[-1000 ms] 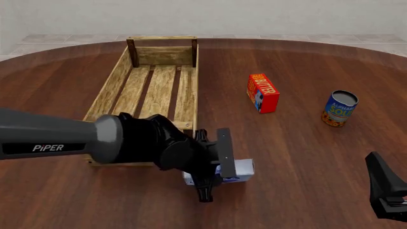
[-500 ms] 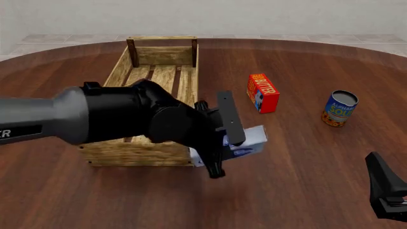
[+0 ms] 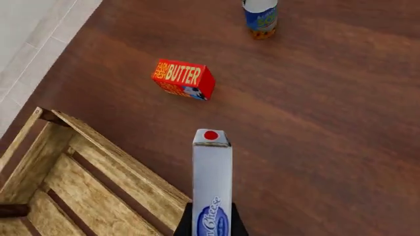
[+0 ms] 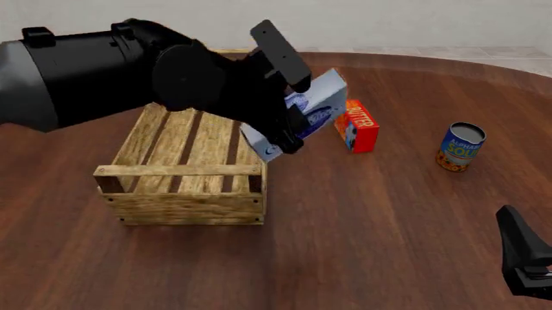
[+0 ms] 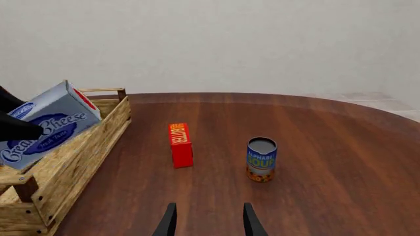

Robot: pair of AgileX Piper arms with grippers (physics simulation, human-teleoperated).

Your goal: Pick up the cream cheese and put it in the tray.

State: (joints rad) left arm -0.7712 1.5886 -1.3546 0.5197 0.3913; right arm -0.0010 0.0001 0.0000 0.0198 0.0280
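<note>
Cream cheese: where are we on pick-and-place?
Done: the left gripper has picked up the cream cheese; it is off the table, tilted. In hand: the box hangs over the tray's right wall, roughly at the rim's edge rather than over the middle. Left: shift it over the slats, lower and release. The right gripper is open, idle; butter box and soup can stand apart.

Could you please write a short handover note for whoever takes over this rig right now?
Left claw: shut on the cream cheese, holding it tilted in the air above the tray's right-hand wall.
Right claw: open, holding nothing, low at the near right of the table.
Tray: on the table at left, nothing seen inside it.
Also there: butter box and soup can standing to the right, both untouched.
Done: box grasped and lifted.
Left: carry it over the slats, lower it, release.
</note>
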